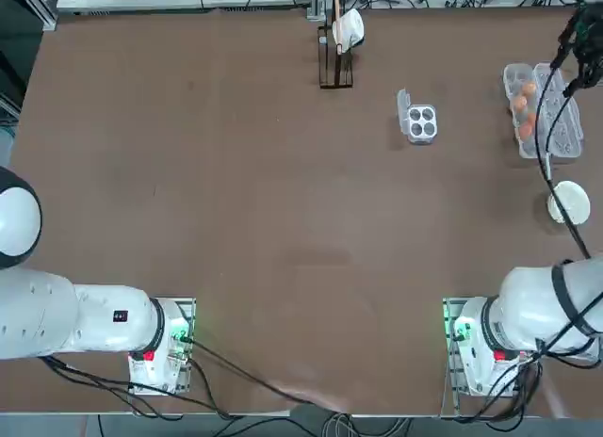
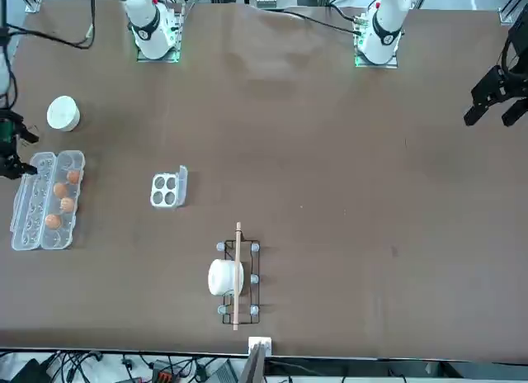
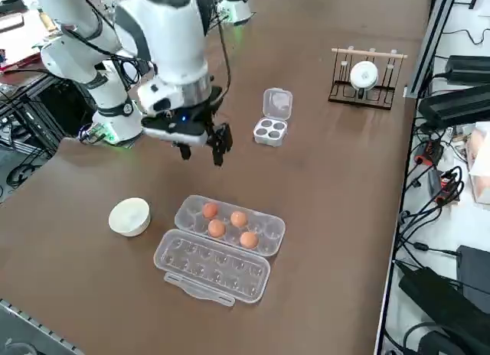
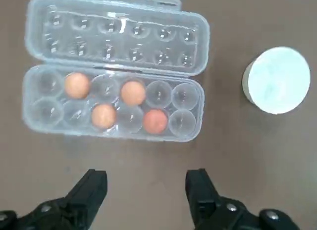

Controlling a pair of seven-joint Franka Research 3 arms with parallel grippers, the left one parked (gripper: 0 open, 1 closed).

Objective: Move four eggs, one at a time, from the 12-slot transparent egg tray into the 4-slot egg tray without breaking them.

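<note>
Several orange-brown eggs (image 4: pixel 132 92) sit in the cups of the long clear 12-slot tray (image 4: pixel 184 98), whose lid lies open flat beside it. From the right side the eggs (image 3: pixel 238 218) fill the tray's (image 3: pixel 268 226) middle cups. The small square 4-slot tray (image 3: pixel 268 130) stands farther in on the table, its cups empty and its lid flap up. My right gripper (image 3: pixel 200 151) hangs open above the table, just short of the long tray on its 4-slot side, fingers pointing down. Nothing is between the fingers (image 4: pixel 94 183).
A round white bowl (image 4: pixel 277 80) stands upright next to one end of the long tray. A dark wire rack (image 3: pixel 365 76) holding a white cup stands at the far table edge. Cables trail from the right arm over the trays in the top view.
</note>
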